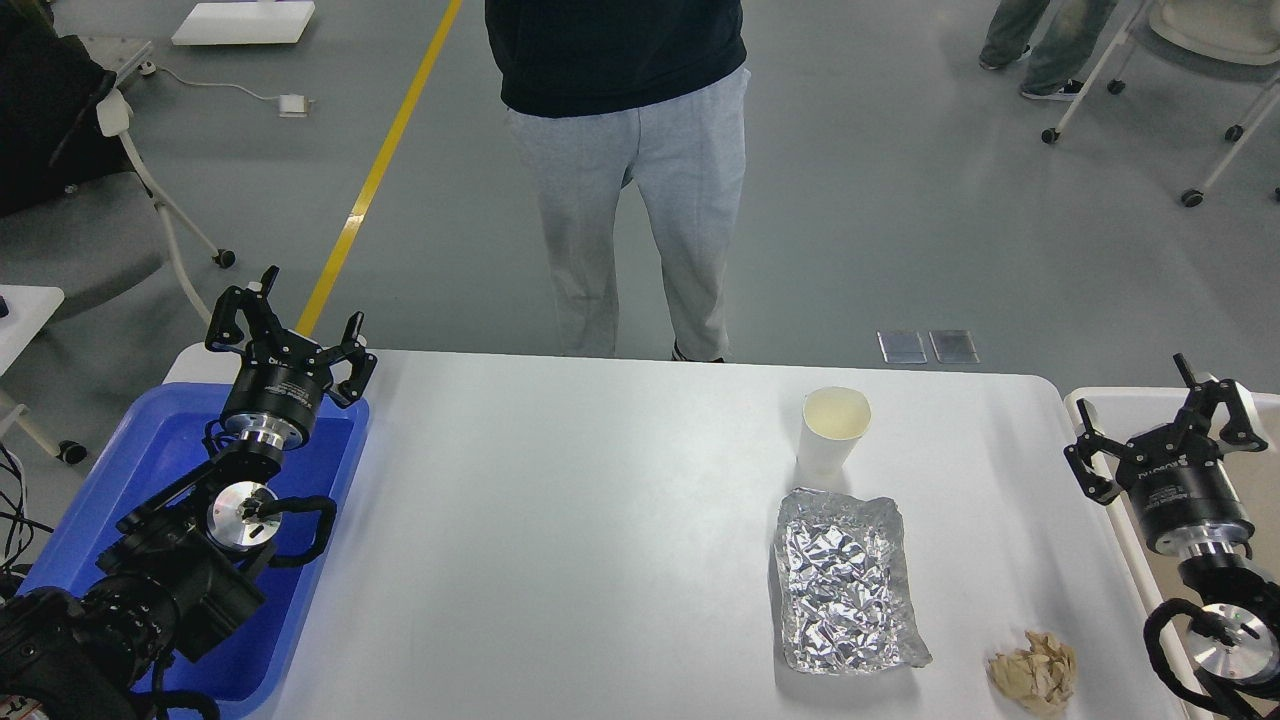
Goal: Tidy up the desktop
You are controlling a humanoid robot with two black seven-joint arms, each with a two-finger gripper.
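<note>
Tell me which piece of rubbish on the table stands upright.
The white paper cup, standing open end up behind the foil tray; the tray lies flat and the crumpled paper ball just sits loose.

desktop: smooth matte white | tray: crinkled shiny foil | cup: matte paper | wad: crumpled paper

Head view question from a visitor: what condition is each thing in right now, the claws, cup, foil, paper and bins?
Left gripper: open, empty, above the blue tray.
Right gripper: open, empty, above the cream-white bin.
Paper cup: upright on the desktop, looks empty.
Foil tray: crinkled, lying flat, empty.
Paper wad: crumpled, near the front edge.
Blue tray: nothing visible inside.
Cream-white bin: mostly hidden.
</note>
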